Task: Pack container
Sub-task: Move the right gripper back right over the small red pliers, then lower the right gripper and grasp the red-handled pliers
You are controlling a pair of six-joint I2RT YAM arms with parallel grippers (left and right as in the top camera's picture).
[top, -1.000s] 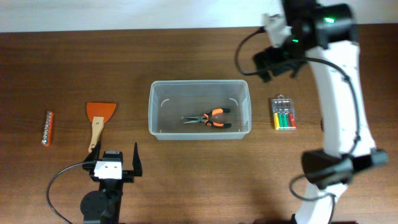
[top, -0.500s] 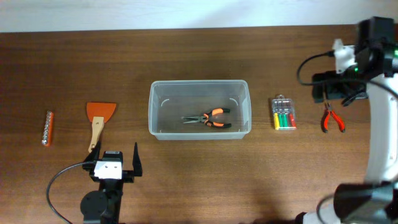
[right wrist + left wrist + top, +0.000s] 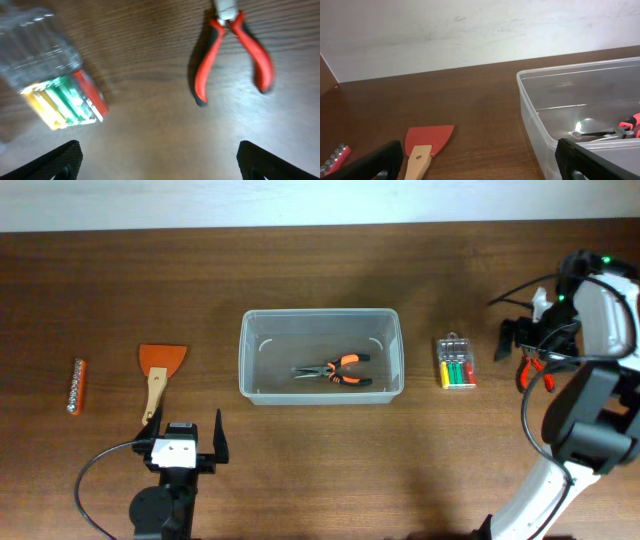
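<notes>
The clear plastic container (image 3: 320, 392) stands mid-table with orange-handled pliers (image 3: 335, 370) lying inside. My right gripper (image 3: 522, 348) is open and empty, hovering over red-handled pliers (image 3: 537, 375) at the far right; in the right wrist view these pliers (image 3: 234, 55) lie on the wood beyond the open jaws (image 3: 157, 162). A clear case of coloured screwdrivers (image 3: 456, 362) lies between container and pliers. My left gripper (image 3: 186, 442) is open and empty at the front left, in front of an orange scraper (image 3: 159, 368).
A strip of bits on an orange holder (image 3: 77, 385) lies at the far left. The left wrist view shows the scraper (image 3: 426, 144), the container's near corner (image 3: 532, 107) and the pliers in it (image 3: 620, 131). The screwdriver case (image 3: 57, 90) is at the right wrist view's left.
My right arm swung from behind the screwdriver case to the far right and came down over the red pliers. The left arm and the objects have not moved.
</notes>
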